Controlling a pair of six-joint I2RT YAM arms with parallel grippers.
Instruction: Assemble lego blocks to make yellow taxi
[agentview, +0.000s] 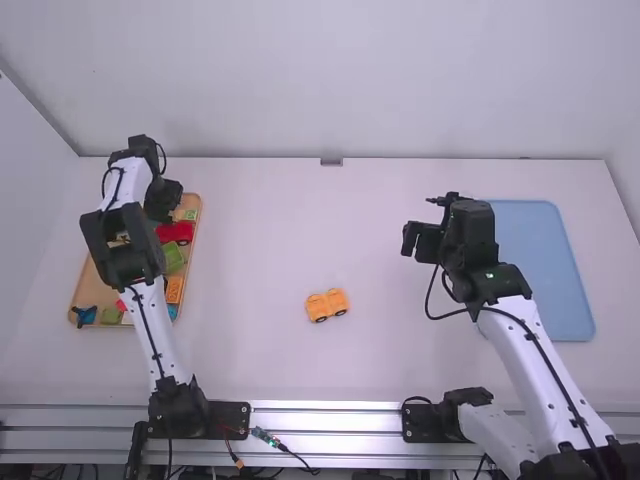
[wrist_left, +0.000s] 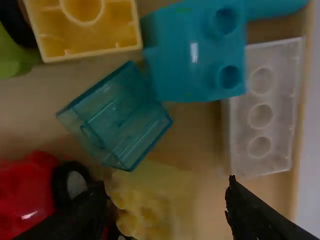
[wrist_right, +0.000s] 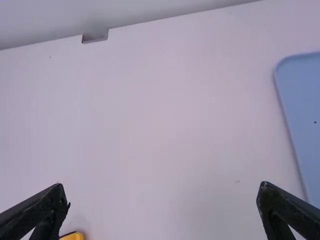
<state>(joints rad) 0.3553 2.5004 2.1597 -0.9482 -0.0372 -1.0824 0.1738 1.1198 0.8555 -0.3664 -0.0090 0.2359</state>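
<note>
An early stage of assembly is judged to be reached: one yellow-orange wheeled base (agentview: 327, 304) is set out on the white table (agentview: 260, 240), near its middle and towards the arm bases, and no upper block is seen fitted to it. The body and top of the taxi are therefore left to be added. Loose parts are held in the wooden tray (agentview: 88, 290) on the left side, among them a pale yellow studded block (wrist_left: 150, 205), a clear teal block (wrist_left: 117, 117), an opaque teal block (wrist_left: 200, 55), a whitish block (wrist_left: 262, 112) and a red wheeled piece (wrist_left: 25, 195). The left arm is extended over the far part of this tray, with the left gripper (wrist_left: 167, 184) lowered close to the parts; its fingers are spread about the yellow block, and no firm grasp is shown. Selection of that block appears to be the step in hand, and contact with the adjacent clear block is noted as a risk on closing. The right arm is held raised just beside the blue tray (agentview: 545, 275); the fingers of the right gripper (wrist_right: 162, 186) are parted, with nothing gripped.
</note>
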